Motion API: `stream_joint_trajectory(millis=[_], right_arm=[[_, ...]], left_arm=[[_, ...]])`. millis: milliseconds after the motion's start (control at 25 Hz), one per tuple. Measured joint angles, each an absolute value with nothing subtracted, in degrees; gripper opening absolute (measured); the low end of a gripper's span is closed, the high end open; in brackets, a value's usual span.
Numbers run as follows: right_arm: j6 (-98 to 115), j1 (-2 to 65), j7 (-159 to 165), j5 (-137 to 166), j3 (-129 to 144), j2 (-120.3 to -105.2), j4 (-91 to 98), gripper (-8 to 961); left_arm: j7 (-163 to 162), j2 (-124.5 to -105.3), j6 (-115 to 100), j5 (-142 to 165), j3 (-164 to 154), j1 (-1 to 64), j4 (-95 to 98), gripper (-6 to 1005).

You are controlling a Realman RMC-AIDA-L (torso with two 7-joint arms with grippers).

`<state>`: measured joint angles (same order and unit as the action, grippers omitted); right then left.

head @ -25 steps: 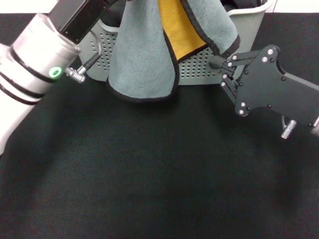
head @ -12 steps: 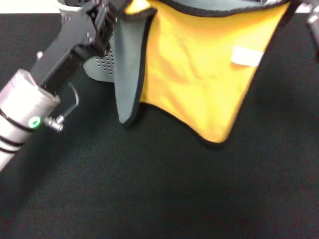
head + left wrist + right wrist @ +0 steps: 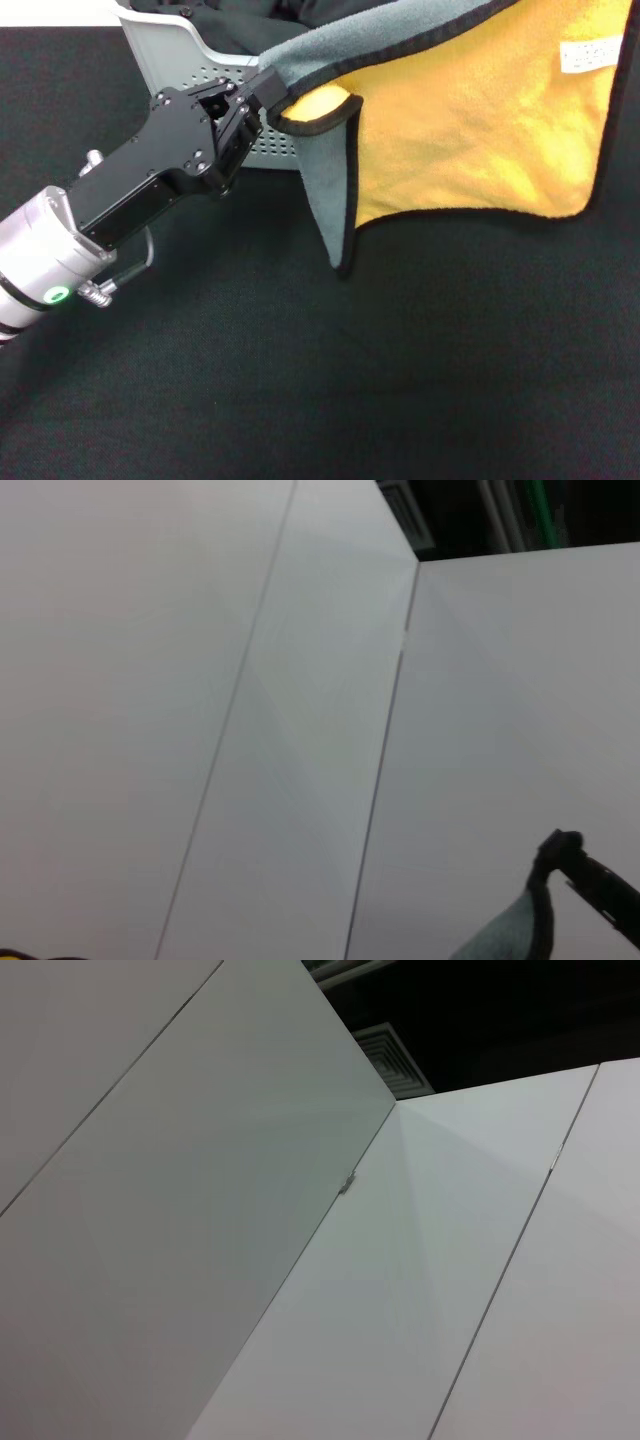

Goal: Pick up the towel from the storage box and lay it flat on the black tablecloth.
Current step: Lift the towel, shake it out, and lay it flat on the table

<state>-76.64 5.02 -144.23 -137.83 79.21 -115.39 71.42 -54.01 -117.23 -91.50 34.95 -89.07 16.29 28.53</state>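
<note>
In the head view my left gripper [image 3: 268, 102] is shut on one corner of the towel [image 3: 470, 140], just in front of the storage box [image 3: 180, 55]. The towel hangs spread in the air above the black tablecloth [image 3: 330, 380]. Its orange-yellow side faces me, a grey flap hangs below the gripper, and the white label [image 3: 590, 52] is at the top right. Its far right end runs out of the picture. My right gripper is out of view. The left wrist view shows a grey towel corner [image 3: 510, 935] with black edging.
Black fabric with folds [image 3: 250, 15] lies inside the storage box at the back left. Both wrist views show mostly white wall panels [image 3: 300, 1260]. The tablecloth covers the whole near area below the towel.
My left gripper has come down and to the right with its towel corner. The towel has swung up and right, showing its orange side wider. The storage box shows again behind the gripper.
</note>
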Motion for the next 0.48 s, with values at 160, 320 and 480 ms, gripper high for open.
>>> stream_joint_trajectory(millis=[160,320,480], right_arm=[[-76.4,5.1,-143.3,-137.9,79.1,-115.39,71.4,4],[-76.3,5.5,-140.8,-138.6,78.5,-115.39,72.7,4],[-76.2,7.1,-136.8,-138.5,76.5,-115.39,74.4,5]], left_arm=[[-54.1,-116.04,-92.4,36.0,-89.0,16.5,28.7,7],[-53.9,-115.51,-92.4,39.3,-89.0,17.1,28.7,7],[-53.4,-116.32,-92.3,43.9,-89.0,17.9,28.7,34]])
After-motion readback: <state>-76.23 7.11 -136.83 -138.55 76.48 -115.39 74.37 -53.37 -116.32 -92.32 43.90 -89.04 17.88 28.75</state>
